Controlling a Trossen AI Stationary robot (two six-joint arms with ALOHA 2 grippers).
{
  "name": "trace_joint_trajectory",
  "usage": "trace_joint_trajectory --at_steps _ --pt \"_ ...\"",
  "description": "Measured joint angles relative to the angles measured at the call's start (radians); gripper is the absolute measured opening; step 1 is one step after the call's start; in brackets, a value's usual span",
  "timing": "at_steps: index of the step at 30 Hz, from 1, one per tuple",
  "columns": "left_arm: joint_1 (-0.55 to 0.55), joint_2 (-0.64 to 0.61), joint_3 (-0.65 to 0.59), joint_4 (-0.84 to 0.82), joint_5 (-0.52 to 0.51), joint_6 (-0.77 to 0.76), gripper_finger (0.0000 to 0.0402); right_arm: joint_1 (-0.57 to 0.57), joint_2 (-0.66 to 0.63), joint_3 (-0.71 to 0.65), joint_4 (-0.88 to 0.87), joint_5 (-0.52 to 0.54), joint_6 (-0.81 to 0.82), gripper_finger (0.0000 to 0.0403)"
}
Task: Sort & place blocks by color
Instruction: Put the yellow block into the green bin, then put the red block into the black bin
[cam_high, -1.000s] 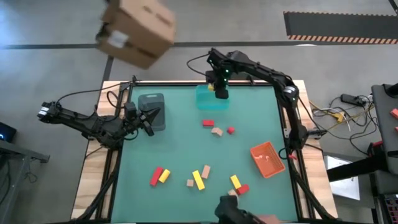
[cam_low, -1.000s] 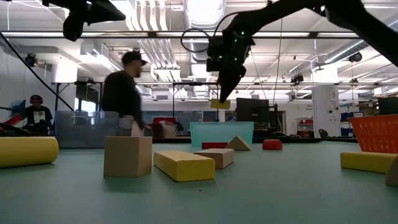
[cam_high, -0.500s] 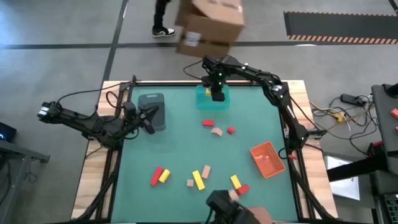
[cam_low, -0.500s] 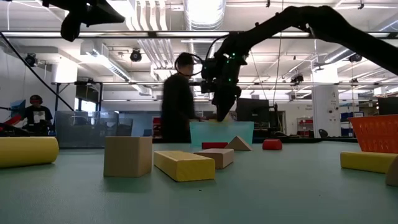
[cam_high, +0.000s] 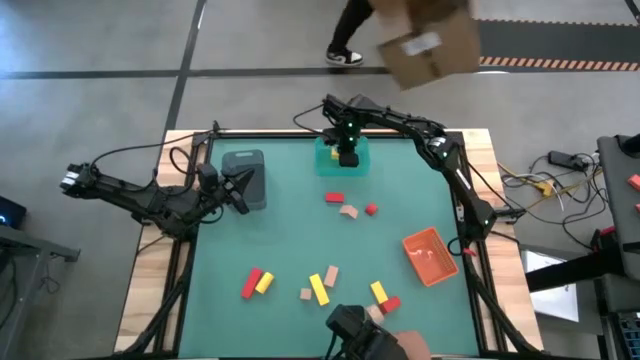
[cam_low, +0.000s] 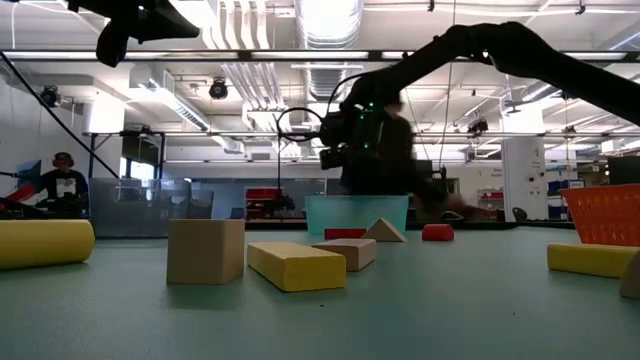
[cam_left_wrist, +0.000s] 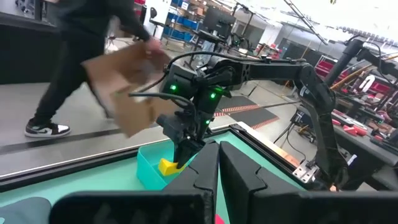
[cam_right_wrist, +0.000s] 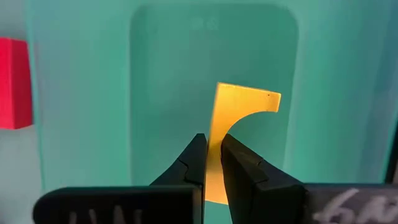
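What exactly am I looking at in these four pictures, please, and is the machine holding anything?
It is a robot with two dark arms at a green table, each ending in a two-finger tool. One picture looks straight down, one looks level across the tabletop, and two come from cameras on the arms' wrists.

The right tool hangs over a teal bin at the far edge, shut on a yellow block. The left tool waits, shut, beside a grey bin. An orange bin sits on the right.

Loose blocks, red, yellow and plain wood, lie on the table. Beyond it, a person walks past carrying a cardboard box.
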Motion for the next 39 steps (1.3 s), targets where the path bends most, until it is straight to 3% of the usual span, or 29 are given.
trace_joint_trajectory --at_steps 8,18,26,34,39 --pt "0.0 0.0 0.0 0.0 0.0 0.0 0.0 0.0 -0.003 0.0 0.006 0.0 0.019 0.0031" --pt "0.0 -0.003 0.0 0.021 0.0 -0.002 0.0 0.0 -0.022 0.0 0.022 0.0 0.078 0.0104" --pt "0.0 0.002 0.0 0.044 0.042 -0.087 0.0 0.011 -0.099 0.066 -0.03 -0.022 0.314 0.0117" --pt "0.0 0.066 0.0 0.036 0.211 -0.206 0.0 0.104 -0.275 0.068 -0.086 -0.101 0.579 0.0088" --pt "0.0 0.126 0.0 -0.054 0.34 -0.397 0.0 0.215 -0.419 0.062 -0.109 -0.1 0.71 0.0068"
